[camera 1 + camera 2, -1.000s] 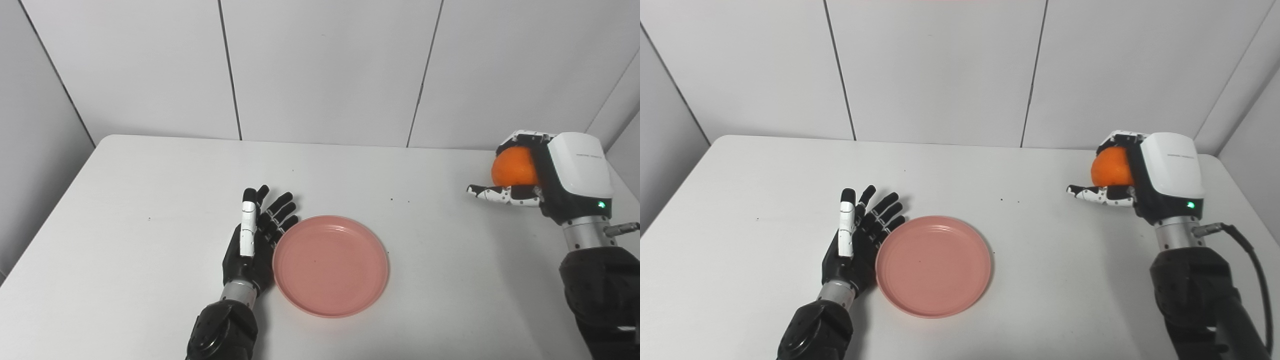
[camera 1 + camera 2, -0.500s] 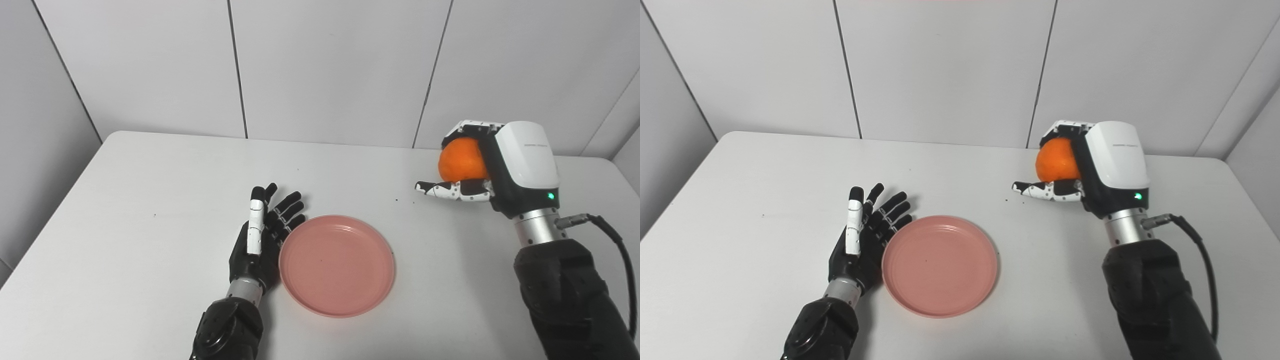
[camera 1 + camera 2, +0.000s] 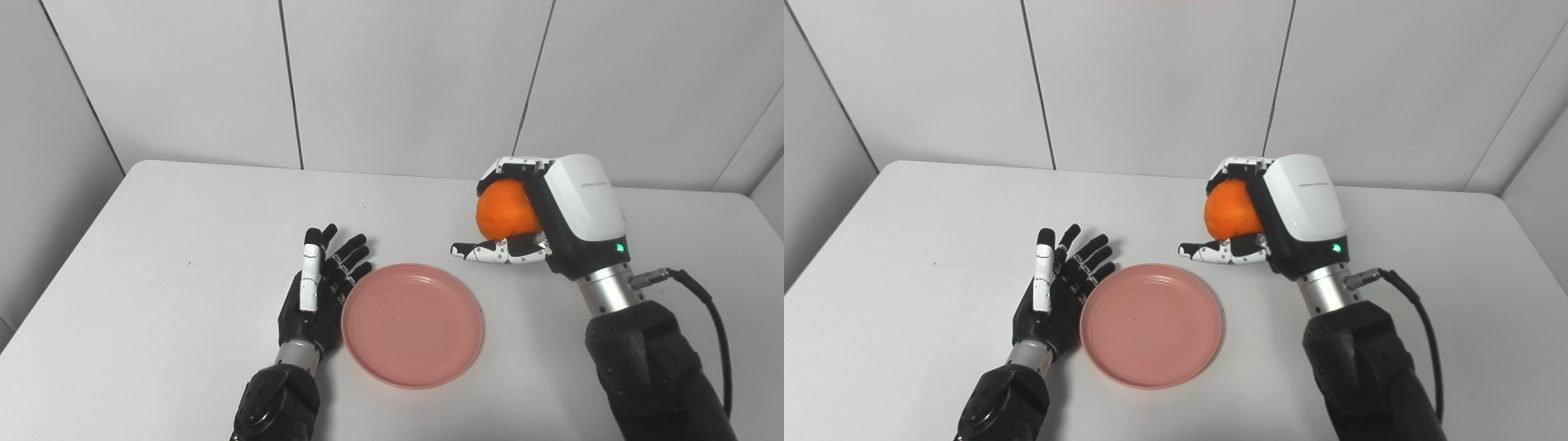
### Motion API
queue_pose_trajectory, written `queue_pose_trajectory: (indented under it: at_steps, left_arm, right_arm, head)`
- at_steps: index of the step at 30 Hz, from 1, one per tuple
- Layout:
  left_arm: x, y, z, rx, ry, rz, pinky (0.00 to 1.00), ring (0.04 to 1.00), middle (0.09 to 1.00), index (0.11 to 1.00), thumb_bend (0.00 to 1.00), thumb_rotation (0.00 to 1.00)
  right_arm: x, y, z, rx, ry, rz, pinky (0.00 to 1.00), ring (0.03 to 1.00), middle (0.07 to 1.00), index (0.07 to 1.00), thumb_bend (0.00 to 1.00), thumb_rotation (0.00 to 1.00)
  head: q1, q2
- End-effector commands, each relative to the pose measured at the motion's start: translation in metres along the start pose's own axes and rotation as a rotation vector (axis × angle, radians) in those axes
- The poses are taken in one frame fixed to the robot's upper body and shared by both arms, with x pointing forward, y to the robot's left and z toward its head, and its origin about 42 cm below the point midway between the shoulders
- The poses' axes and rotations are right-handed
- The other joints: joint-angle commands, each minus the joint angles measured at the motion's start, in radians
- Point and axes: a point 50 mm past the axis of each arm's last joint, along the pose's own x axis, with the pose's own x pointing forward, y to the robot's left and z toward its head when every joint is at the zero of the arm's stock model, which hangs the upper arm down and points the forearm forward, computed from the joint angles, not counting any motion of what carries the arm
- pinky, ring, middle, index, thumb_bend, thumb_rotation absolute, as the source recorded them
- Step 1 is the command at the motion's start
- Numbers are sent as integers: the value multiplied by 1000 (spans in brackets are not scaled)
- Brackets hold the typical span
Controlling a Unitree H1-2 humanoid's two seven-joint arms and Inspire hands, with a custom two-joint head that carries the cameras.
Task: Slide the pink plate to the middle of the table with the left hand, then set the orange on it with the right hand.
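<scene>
The pink plate (image 3: 413, 324) lies flat near the middle of the white table (image 3: 153, 245). My left hand (image 3: 318, 288) rests open on the table, its fingers spread along the plate's left rim. My right hand (image 3: 539, 214) is shut on the orange (image 3: 505, 209), held in the air above the table, just beyond the plate's far right rim. The thumb sticks out to the left under the fruit. In the right eye view the orange (image 3: 1230, 209) sits above and right of the plate (image 3: 1151, 324).
Grey wall panels (image 3: 404, 79) rise behind the table's far edge. A black cable (image 3: 710, 318) loops off my right wrist. A few small dark specks mark the tabletop.
My right hand has carried the orange leftward from the table's right side to near the plate's far right rim. The left hand and plate have stayed put; the camera shifted slightly at first.
</scene>
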Motion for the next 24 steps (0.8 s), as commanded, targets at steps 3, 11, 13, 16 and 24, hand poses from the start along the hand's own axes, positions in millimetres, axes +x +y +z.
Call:
queue_pose_trajectory:
  at_steps: [3,11,13,16,24]
  left_arm:
    - [-1,-1,-7,-12,36,12,828,835,779,944,811,798]
    - [-1,-2,-7,-10,38,16,831,826,768,934,821,792]
    - [-1,-2,-8,-11,41,16,824,822,768,934,829,792]
    - [-1,-3,-9,-12,42,11,813,822,774,940,835,793]
    - [-1,-3,-10,-16,41,13,815,826,773,949,822,799]
  right_arm:
    - [-1,-2,16,5,-80,-45,109,166,243,268,680,219]
    - [-7,16,25,21,-121,7,97,159,252,259,680,204]
    - [-8,21,28,26,-131,32,100,162,254,262,677,202]
    - [-9,26,31,45,-131,52,107,168,256,266,672,212]
    - [-12,45,33,71,-127,117,101,163,251,255,702,155]
  head:
    - [0,-1]
    - [-3,5]
    - [-3,5]
    - [-1,6]
    - [1,6]
